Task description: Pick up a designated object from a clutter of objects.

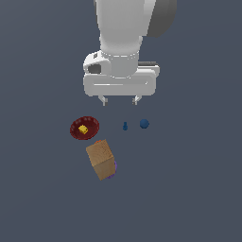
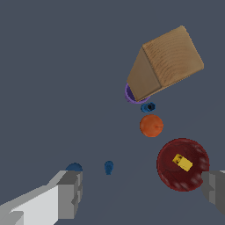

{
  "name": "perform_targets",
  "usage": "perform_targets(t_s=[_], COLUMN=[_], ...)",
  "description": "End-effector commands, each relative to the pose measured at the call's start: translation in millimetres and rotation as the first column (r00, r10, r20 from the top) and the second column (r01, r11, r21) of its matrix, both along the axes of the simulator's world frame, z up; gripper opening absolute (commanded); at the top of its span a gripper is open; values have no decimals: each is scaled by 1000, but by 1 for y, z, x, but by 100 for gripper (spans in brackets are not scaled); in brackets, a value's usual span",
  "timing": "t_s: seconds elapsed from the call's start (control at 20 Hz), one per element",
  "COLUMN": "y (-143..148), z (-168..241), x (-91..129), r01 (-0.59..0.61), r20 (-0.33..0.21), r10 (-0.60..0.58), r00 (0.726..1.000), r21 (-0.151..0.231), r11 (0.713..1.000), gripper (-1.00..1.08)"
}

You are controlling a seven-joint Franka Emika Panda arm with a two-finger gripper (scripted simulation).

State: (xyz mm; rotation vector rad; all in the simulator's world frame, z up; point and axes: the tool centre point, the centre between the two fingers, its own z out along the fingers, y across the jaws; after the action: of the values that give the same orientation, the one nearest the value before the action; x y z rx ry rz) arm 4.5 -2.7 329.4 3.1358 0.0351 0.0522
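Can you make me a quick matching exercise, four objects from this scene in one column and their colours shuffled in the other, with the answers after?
Things:
1. ball
2. round plate
3. small cube
4. block

Colours:
A. yellow
B. tan wood
C. dark blue
D. dark red

Pairs: 1-C, 2-D, 3-A, 4-B. The cube lies on the plate.

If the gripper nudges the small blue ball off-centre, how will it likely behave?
The blue ball looks round and smooth, so it would probably roll away from a glancing touch. Nothing sits against it; the blue peg stands apart, so little would stop it. The open gripper probably needs centring first.
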Motion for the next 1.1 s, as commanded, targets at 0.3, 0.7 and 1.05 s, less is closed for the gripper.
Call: perform_targets(t_s=[0.3,0.7,1.05], y=[4,26,59], z=[-7,-46,-104], x=[0,-7,-26], r01=[-4,-23,-56], r20=[0,-5,-11], r10=[4,23,56], r00=[1000,1000,998], r21=[-2,-8,-13], r11=[1000,1000,998], gripper=[100,100,100])
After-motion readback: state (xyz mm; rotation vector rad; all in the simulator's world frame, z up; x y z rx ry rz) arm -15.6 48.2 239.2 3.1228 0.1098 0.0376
